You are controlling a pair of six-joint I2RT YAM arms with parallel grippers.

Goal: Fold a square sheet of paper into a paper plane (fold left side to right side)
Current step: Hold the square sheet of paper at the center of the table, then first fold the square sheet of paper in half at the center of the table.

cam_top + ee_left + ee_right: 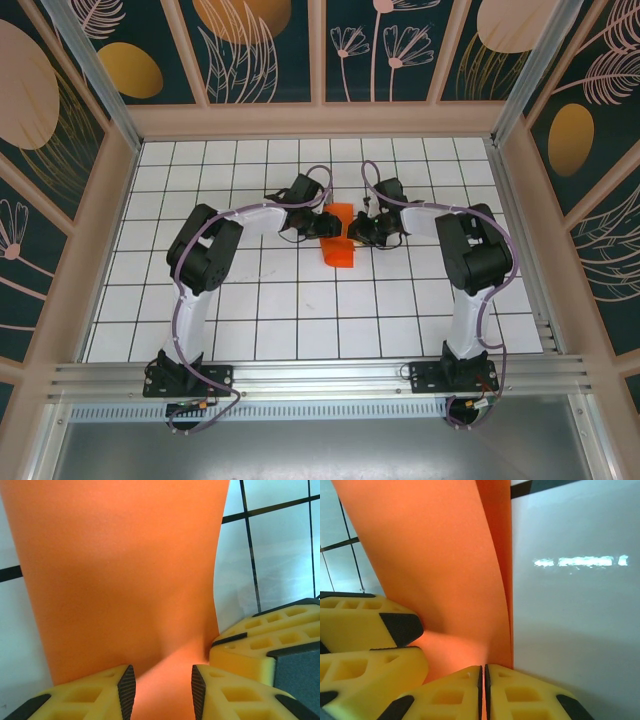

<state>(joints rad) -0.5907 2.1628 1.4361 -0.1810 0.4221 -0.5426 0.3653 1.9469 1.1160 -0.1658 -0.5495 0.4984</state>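
The orange sheet of paper (339,250) is folded into a narrow strip near the middle of the gridded table, with both grippers meeting near its middle. My right gripper (483,672) is shut on the edge of the sheet (445,570), a thin orange line showing between its pads. My left gripper (163,680) is open, its pads apart, and the paper (120,570) curves up between and ahead of them. In the top view the left gripper (322,224) and right gripper (357,230) sit close on either side of the paper.
The white table (300,300) with its black grid is enclosed by dark patterned panels in beige frames (110,230). The right gripper's yellow fingers (265,640) crowd the left wrist view, and the left gripper's fingers (365,625) crowd the right wrist view.
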